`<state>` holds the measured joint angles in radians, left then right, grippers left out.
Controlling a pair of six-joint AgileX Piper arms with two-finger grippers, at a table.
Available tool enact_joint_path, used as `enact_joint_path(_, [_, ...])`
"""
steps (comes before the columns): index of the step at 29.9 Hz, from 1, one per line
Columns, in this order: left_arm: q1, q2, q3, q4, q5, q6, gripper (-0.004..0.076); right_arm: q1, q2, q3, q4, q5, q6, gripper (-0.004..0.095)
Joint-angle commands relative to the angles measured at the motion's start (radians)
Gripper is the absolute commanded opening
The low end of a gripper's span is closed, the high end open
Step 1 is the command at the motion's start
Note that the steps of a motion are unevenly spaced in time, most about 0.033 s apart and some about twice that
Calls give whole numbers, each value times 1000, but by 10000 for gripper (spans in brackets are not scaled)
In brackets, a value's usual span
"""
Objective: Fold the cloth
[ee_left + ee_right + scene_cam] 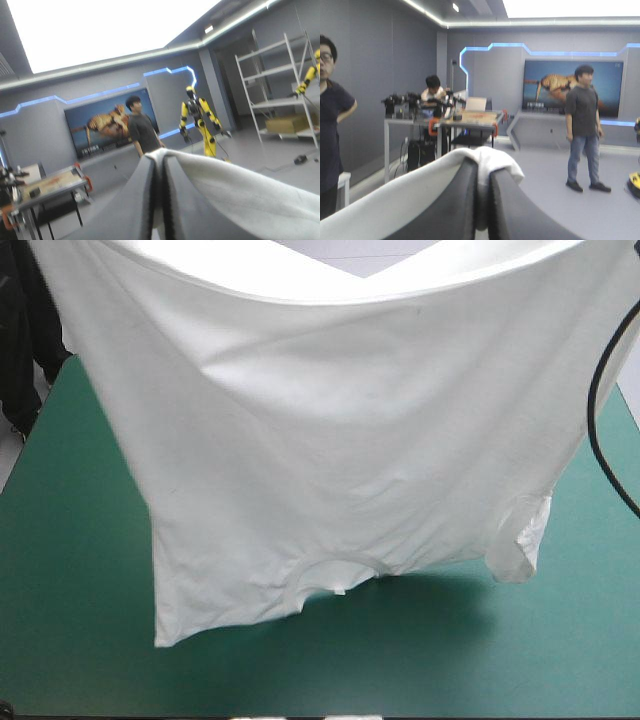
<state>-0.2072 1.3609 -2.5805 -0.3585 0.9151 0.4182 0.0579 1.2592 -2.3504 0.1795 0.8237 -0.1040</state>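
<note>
- While it hangs lifted over the teal-green table (70,640), the T-shirt (340,440) is spread wide in the high view. Its collar (335,568) is at the lower edge and 1 sleeve (525,535) droops at the right.
- Left wrist view: the left gripper (161,156) has its 2 black fingers all but closed, pinching a T-shirt edge that drapes off to 1 side.
- Right wrist view: the right gripper (482,167) is likewise nearly closed on the white fabric, which lies bunched over its fingertips.
</note>
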Motion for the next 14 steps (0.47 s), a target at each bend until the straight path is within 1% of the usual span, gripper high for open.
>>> enact_joint_path(1, [-5,-1,-27,-3,-185,47,-9,-2,0,-21,12,-241,-32,-19])
enact_joint_path(5, [-5,41,-27,-12,-311,96,-9,-2,51,-21,10,-420,-53,-19])
enact_joint_path(10, [-5,170,-27,-12,-599,204,-9,-2,191,-21,4,-661,-57,-19])
enact_joint_path(12, [-5,229,-27,-12,-698,248,-9,-2,251,-29,6,-724,-57,-19])
enact_joint_path(14, [-5,289,-27,-20,-774,244,-9,-2,322,-69,6,-771,-57,-19])
